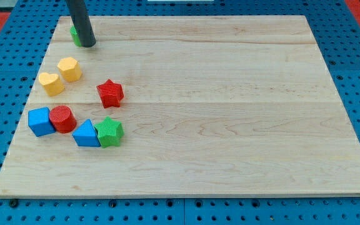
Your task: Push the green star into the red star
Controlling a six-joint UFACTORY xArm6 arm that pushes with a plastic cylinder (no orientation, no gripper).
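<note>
The push looks not yet begun: the green star lies near the board's left edge toward the bottom corner, touching a blue triangular block, while the red star sits apart above it. My tip is far off at the top left corner, beside a mostly hidden green block. There are no fingers, only the rod, which must get below the green star and drive it upward

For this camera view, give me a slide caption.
My tip rests top left, far from the green star sitting just below the red star.
</note>
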